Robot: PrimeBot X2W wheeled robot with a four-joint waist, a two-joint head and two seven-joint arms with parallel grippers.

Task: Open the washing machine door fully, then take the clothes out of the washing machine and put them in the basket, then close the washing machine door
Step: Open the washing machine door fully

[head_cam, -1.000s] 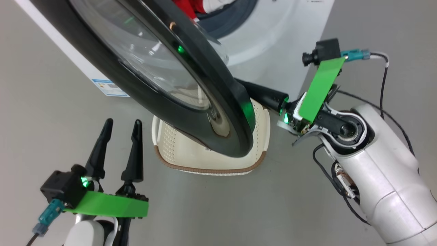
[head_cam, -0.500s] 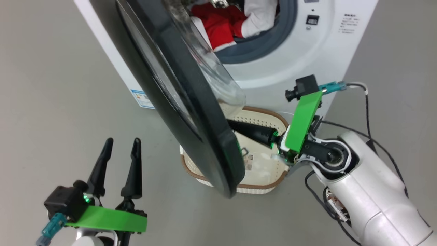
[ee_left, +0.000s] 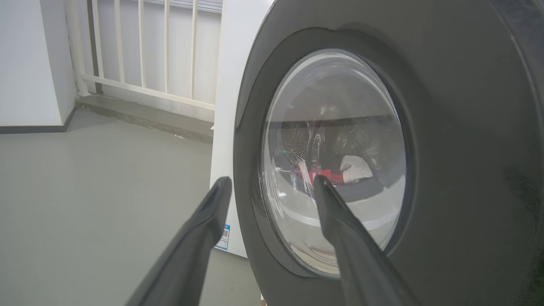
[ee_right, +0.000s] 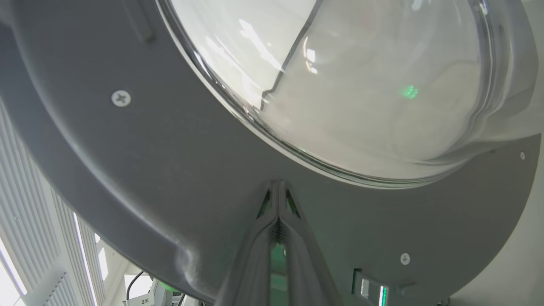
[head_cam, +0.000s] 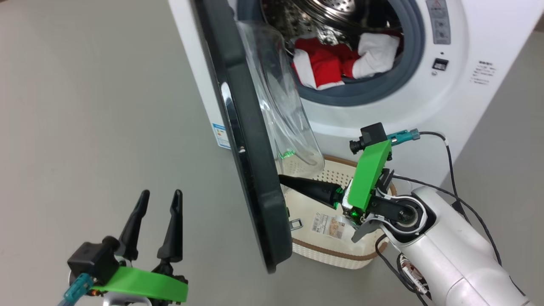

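Observation:
The washing machine door (head_cam: 250,165) stands roughly edge-on, swung out from the white washing machine (head_cam: 467,55). Its black rim (ee_left: 459,127) and glass bowl (ee_right: 361,85) loom close in both wrist views. Red and white clothes (head_cam: 335,61) lie in the drum behind the grey ring. My right gripper (head_cam: 284,179) is shut, its tips pressed against the door's inner face (ee_right: 278,187), above the basket (head_cam: 331,250). The cream basket sits on the floor below the door. My left gripper (head_cam: 160,196) is open at the lower left, apart from the door's outer side, holding nothing.
Grey floor (head_cam: 85,106) lies bare to the left of the machine. A white railing (ee_left: 140,51) and wall stand behind it in the left wrist view. Cables (head_cam: 450,161) trail from my right wrist near the machine's front.
The door has swung further from the machine's front, with my shut right gripper against its inner side. The head camera has shifted, bringing the drum and clothes into view. The left gripper has moved too.

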